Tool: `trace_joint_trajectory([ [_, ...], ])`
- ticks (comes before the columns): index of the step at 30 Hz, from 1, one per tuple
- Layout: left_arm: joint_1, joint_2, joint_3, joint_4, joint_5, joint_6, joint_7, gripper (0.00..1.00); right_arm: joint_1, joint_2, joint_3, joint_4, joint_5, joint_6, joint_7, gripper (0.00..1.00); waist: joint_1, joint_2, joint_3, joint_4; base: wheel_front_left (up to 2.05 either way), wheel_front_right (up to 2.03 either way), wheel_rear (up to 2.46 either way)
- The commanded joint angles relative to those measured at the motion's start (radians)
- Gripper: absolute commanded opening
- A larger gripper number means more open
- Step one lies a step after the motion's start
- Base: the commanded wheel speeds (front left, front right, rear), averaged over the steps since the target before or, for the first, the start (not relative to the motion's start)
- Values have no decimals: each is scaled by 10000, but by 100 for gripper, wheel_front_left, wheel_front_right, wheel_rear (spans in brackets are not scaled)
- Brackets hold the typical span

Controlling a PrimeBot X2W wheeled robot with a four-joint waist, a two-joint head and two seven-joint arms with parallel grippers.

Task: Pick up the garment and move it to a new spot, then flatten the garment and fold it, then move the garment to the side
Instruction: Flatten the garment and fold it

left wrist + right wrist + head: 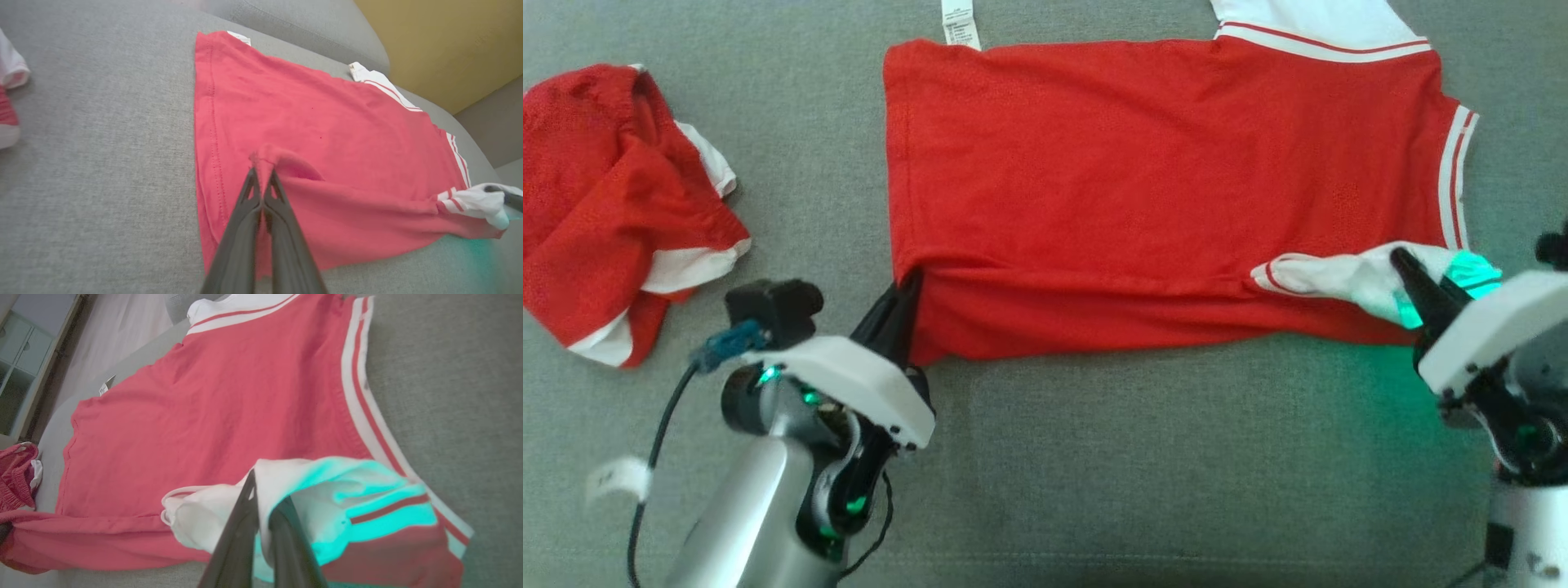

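Both grip the red shirt [1143, 180]: left hand [910, 284] pinches its hem corner [265, 157] shut, right hand [1403, 263] clamps the white sleeve [1339, 273].

Red shirt [1160, 188] spread on grey cushion [1143, 457] before you, your left gripper [914, 282] pinching its left corner, your right gripper [1401, 260] pinching its white sleeve [1331, 276], another red cloth [605, 204] crumpled at left

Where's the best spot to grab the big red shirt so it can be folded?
I'd take the red shirt by its near long edge, at both ends: the hem corner, pinched by the left hand, and the white sleeve, pinched by the right hand. Come low from the near side: the shirt lies flat, and only that edge is raised.
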Motion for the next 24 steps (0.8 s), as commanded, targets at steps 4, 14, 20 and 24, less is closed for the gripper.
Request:
trace_joint_trajectory([
  [4,-742,155,180,340,-30,52,396,12,-1079,-86,332,155,-252,77,349,96,1,0,41,-30,0,0,0],
  [14,-861,106,601,694,-151,262,-144,100,-1568,-147,-204,599,-370,77,-1600,100,1,0,-54,-247,0,0,0],
  [20,126,346,764,-1,-317,487,-101,100,207,-937,715,-254,-798,77,-1516,100,1,0,-225,-613,0,0,0],
  [24,638,673,653,-295,-221,683,345,100,851,-1386,988,-295,-1255,77,-1454,100,1,0,-147,-718,0,0,0],
])
